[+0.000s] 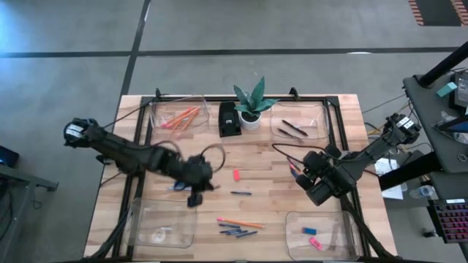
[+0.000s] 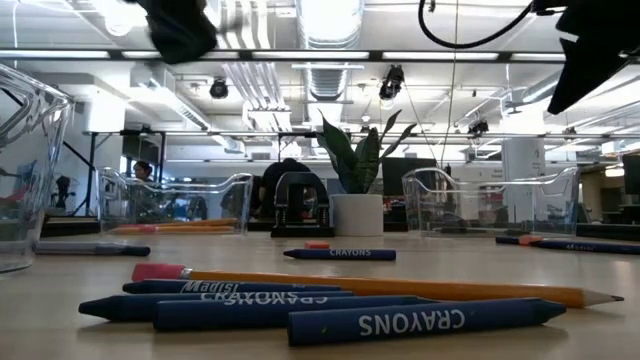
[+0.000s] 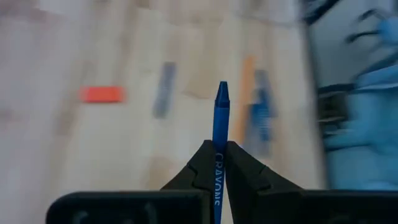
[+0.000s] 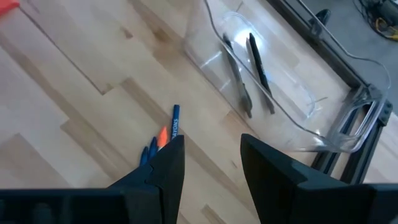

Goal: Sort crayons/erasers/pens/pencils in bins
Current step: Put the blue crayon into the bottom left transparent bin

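**Crayon in hand, bin still to reach**

Clamped between my left pincer (image 3: 216,163) fingers is a blue crayon (image 3: 219,121), its tip pointing out past them. On the high view this pincer (image 1: 196,191) hovers left of the desk's (image 1: 263,157) middle, just beyond the near-left bin (image 1: 162,228).

I judge the carry step is in hand: the crayon is lifted, not yet dropped. Next I must bring it over the correct bin, lower it inside the walls and let go cleanly. The near-left bin looks the likely one; it seems to hold little, and I cannot tell what.

More crayons (image 1: 238,231) lie near the desk's front edge with an orange pencil (image 1: 240,222); another crayon (image 1: 241,193) and a red eraser (image 1: 236,174) sit nearer the middle.

The far-left bin (image 1: 178,117) holds orange pencils, the far-right bin (image 1: 299,122) dark pens (image 1: 292,129), the near-right bin (image 1: 319,232) a blue and a pink eraser.

My right pincer (image 4: 211,163) waits with fingers apart, right of centre, over a few sticks (image 4: 163,135).
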Available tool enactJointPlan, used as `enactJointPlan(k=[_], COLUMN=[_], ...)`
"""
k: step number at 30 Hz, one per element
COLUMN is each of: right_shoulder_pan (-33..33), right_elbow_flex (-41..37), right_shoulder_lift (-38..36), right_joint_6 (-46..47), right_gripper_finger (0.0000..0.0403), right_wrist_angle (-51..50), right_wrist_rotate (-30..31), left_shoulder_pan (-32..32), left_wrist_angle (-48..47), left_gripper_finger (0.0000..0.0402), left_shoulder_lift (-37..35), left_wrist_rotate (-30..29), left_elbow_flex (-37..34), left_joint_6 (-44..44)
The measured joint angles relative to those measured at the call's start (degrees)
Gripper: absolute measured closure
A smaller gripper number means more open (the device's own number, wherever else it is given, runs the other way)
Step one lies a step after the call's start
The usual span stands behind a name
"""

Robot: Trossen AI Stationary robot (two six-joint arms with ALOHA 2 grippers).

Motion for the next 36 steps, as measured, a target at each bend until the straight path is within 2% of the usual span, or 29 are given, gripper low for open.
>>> enactJointPlan(k=[8, 15, 18, 25, 29, 33, 36], right_shoulder_pan=[-3.44, -5.19, -5.34, -5.32, -5.85, -7.0, -8.3], right_elbow_flex=[-0.02, -0.02, -0.04, -3.3, -6.01, -7.4, -7.48], right_shoulder_lift=[0.0, 0.0, 0.0, 0.0, 0.6, 3.4, 6.43], right_joint_6=[-4.78, -20.8, -27.22, -39.23, -43.79, -46.41, -46.94], right_gripper_finger=[0.0255, 0.0255, 0.0255, 0.0255, 0.0255, 0.0255, 0.0255], right_wrist_angle=[3.39, 21.08, 28.9, 49.18, 59.99, 66.74, 67.98], right_wrist_rotate=[1.19, 1.07, 1.07, 0.97, -1.49, -4.21, -5.64], left_shoulder_pan=[-15.66, -23.58, -24.72, -25.49, -25.49, -25.49, -25.49], left_wrist_angle=[-2.21, -15.79, -16.3, -13.54, -11.6, -8.15, -6.72], left_gripper_finger=[0.0399, 0.0396, 0.0396, 0.0394, 0.0394, 0.0394, 0.0394], left_shoulder_lift=[-0.17, 0.15, 0.15, 0.15, 0.15, 0.17, 0.52], left_wrist_rotate=[-1.35, -5.01, -5.1, -3.41, -1.48, -1.33, -1.33], left_elbow_flex=[0.35, -0.7, -3.67, -11.64, -14.3, -16.14, -16.95], left_joint_6=[-23.67, -47.69, -54.76, -61.39, -62.07, -62.12, -62.12])
